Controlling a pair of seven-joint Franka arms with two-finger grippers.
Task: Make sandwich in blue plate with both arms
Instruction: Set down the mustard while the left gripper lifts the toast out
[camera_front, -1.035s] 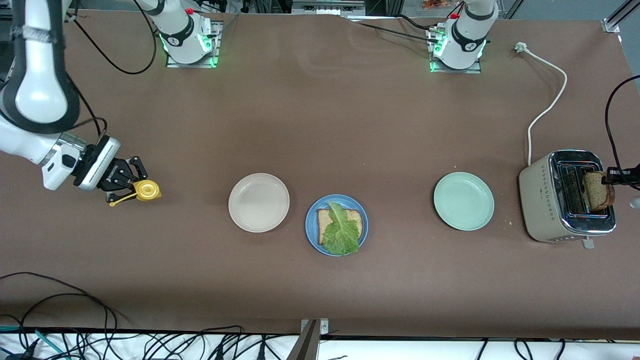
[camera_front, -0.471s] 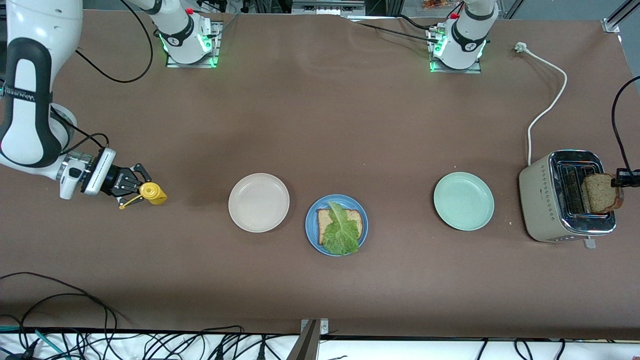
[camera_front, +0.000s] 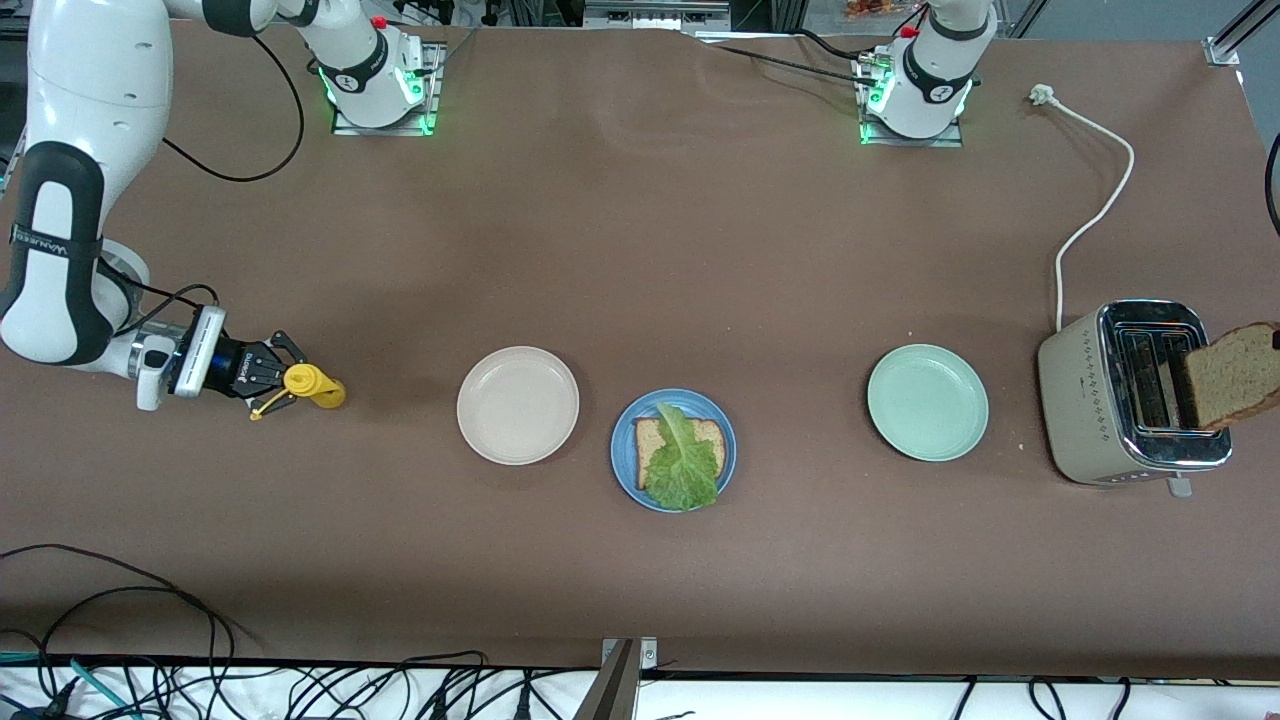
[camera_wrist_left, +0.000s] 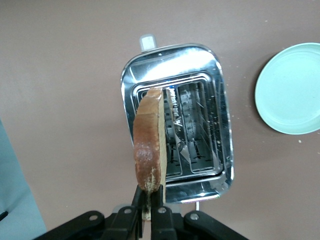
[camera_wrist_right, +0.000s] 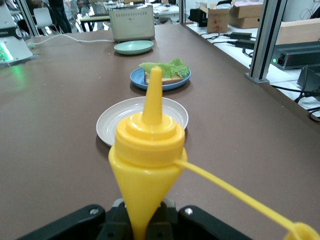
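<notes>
Front view: blue plate (camera_front: 624, 470) sits mid-table, between the beige-white plate (camera_front: 517, 404) and the pale green plate (camera_front: 927, 402), a little nearer the camera than both. On it lies one slice of brown bread (camera_front: 652, 436) with a ruffled lettuce leaf (camera_front: 683, 462) laid over it; no top slice on it. Both other plates hold nothing.

Toaster (camera_front: 1110, 400), silver-topped, stands at the left arm's end of the table, its white cord (camera_front: 1095, 205) running away from the camera. Both slots (camera_wrist_left: 197, 130) show bare wire racks in the left wrist view.

Left gripper (camera_wrist_left: 149, 212) is over the toaster, fingers pinching the second bread slice (camera_wrist_left: 149, 145) by one crust edge; the slice hangs upright, clear of the slots.

Right gripper (camera_front: 268, 375) is low over the table at the right arm's end, well apart from the plates, pressed together on a yellow squeeze bottle (camera_front: 315, 386), held tilted, nozzle pointing up, cap (camera_wrist_right: 302, 233) dangling on its strap.
</notes>
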